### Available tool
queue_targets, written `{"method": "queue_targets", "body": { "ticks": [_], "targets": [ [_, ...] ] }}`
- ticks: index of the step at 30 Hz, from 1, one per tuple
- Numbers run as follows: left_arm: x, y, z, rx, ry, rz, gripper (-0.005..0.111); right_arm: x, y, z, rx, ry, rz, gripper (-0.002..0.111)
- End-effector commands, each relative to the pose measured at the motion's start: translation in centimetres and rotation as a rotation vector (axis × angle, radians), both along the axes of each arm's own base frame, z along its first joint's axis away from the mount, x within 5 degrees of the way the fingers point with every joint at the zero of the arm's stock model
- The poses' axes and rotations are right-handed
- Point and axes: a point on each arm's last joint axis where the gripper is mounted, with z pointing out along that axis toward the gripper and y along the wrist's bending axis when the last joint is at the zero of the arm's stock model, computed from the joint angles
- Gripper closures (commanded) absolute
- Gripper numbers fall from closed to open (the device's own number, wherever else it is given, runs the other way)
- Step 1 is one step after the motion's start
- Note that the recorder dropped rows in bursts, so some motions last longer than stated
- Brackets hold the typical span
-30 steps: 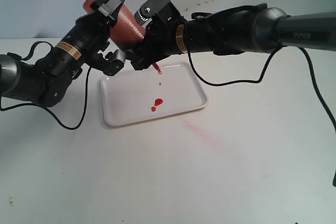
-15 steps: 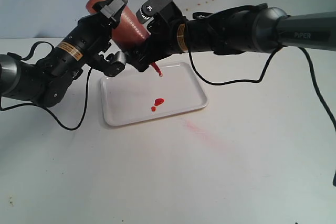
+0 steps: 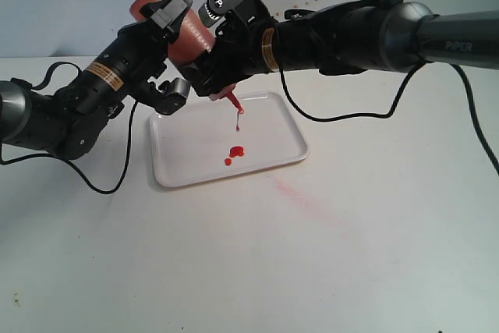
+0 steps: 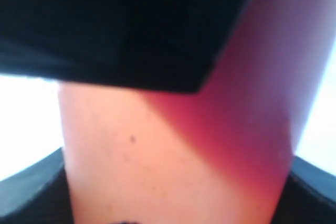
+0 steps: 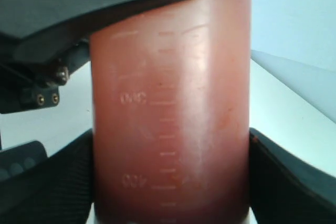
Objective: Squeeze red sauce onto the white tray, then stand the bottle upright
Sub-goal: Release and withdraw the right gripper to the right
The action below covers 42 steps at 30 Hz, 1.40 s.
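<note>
Item 1, bottle (image 3: 189, 37): held in the air above the far left part of the white tray (image 3: 183, 163). It is steeply tilted, base up and away, red nozzle (image 3: 233, 100) pointing down over the tray. In the right wrist view the bottle (image 5: 168, 108) fills the middle of the picture, with moulded scale marks visible on its wall. In the left wrist view the bottle (image 4: 173, 161) is blurred and very close to the lens.

Item 2, left claw (image 3: 173, 48): clamped across the upper body of the bottle, near the base, one finger above and one below. The left wrist view shows dark fingers (image 4: 105, 24) tight against the bottle wall.

Item 3, right claw (image 3: 221, 40): closed around the lower body of the bottle, just behind the nozzle. The right wrist view shows its pads (image 5: 294, 182) pressed against either side of the bottle.

Item 4, red sauce (image 3: 235, 150): one larger blob and a smaller drop just beside it lie on the tray floor, near the middle, slightly towards the near side. A thin red thread (image 3: 237, 118) hangs from the nozzle tip, clear of the tray.

Item 5, tray: flat on the white table (image 3: 351, 263), its long side skewed to the table edge. A faint pink smear (image 3: 300, 196) marks the table just in front of the tray's near right corner.
</note>
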Motion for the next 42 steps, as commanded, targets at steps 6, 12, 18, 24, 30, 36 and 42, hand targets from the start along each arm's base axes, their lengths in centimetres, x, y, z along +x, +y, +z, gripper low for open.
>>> {"method": "queue_targets", "body": {
  "ticks": [6, 12, 18, 24, 30, 36, 42],
  "targets": [
    [-0.1, 0.0, 1.3, -0.052, -0.050, 0.001, 0.107, 0.1, -0.3, 0.9, 0.009, -0.009, -0.020, 0.108],
    [0.0, 0.2, 1.3, -0.066, -0.047, 0.021, 0.107, -0.1, -0.1, 1.0, 0.021, -0.002, 0.010, 0.097],
    [0.0, 0.3, 1.3, -0.075, -0.045, 0.035, 0.107, -0.4, 0.1, 1.1, 0.043, 0.019, 0.040, 0.007],
    [0.3, 1.0, 1.4, -0.122, -0.032, 0.106, 0.107, -0.4, -0.3, 2.1, 0.035, -0.008, 0.020, 0.006],
    [0.2, 1.7, 0.9, -0.157, -0.003, 0.169, 0.107, -0.1, -2.5, 5.2, 0.075, 0.001, -0.075, 0.009],
    [-0.7, 2.5, -0.6, -0.323, 0.123, 0.201, 0.107, -0.8, -6.5, 7.2, 0.145, 0.060, -0.139, 0.026],
    [-1.9, 3.2, -2.3, -0.448, 0.236, 0.222, 0.107, -3.1, -9.9, 7.2, 0.133, 0.104, -0.167, 0.062]
  ]
}}
